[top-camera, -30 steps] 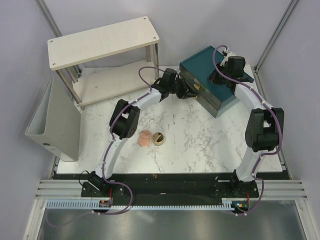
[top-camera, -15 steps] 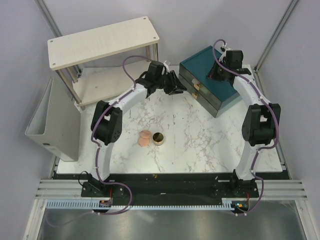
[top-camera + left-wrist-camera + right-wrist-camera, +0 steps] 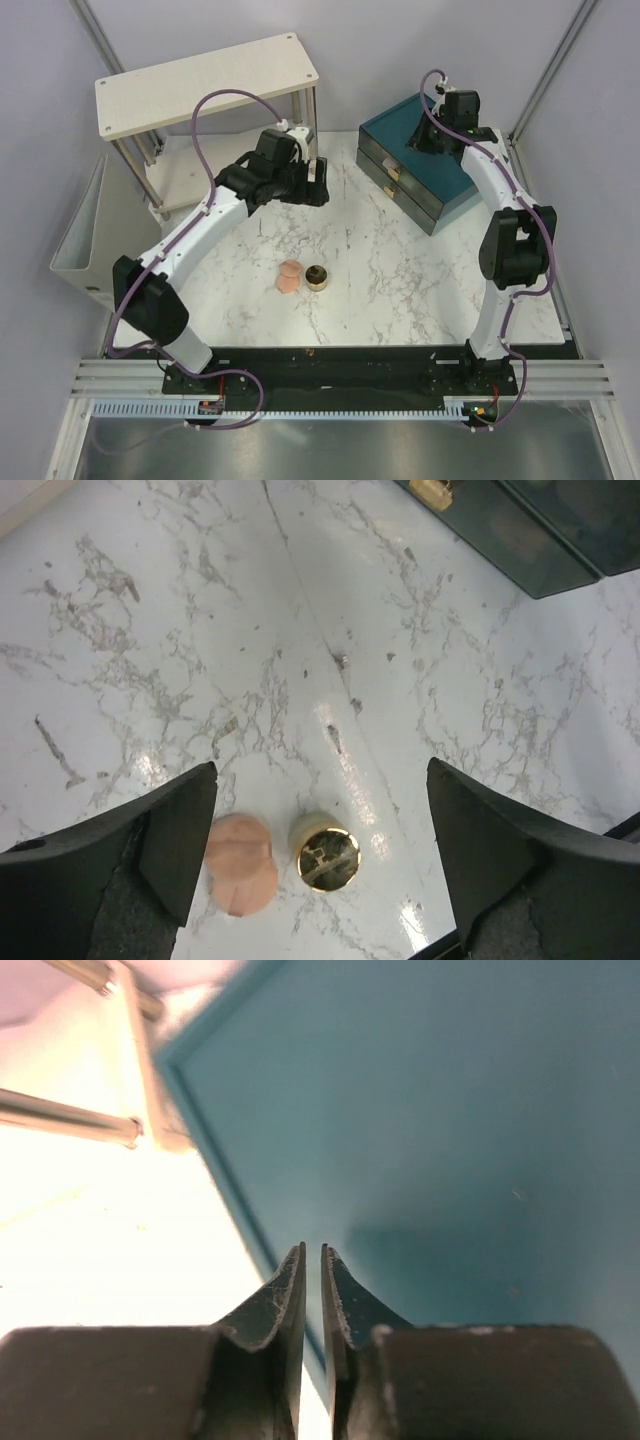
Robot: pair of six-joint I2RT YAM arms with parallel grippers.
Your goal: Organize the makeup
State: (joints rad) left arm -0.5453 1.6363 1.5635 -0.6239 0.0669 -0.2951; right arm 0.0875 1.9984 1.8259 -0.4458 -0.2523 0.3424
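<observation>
Of the makeup, a peach-pink sponge (image 3: 288,277) and a round gold-rimmed pot (image 3: 317,277) lie side by side on the marble table, apart from both grippers. In the left wrist view the sponge (image 3: 241,863) and the pot (image 3: 326,852) show far below, between the wide-spread fingers. My left gripper (image 3: 318,187) (image 3: 320,770) hangs open and empty above the table, left of the teal box (image 3: 400,135). Over the box's top (image 3: 450,1110) my right gripper (image 3: 430,140) (image 3: 311,1250) has its jaws a narrow gap apart, with nothing between them.
The teal box's two drawers with gold handles (image 3: 392,180) face the table's middle. A light wooden shelf (image 3: 205,85) stands at the back left. A grey bin (image 3: 100,250) lies along the left edge.
My left arm has pulled away from the box's drawer front toward the left and its jaws have spread wide. The right gripper's jaws have parted slightly over the box top.
</observation>
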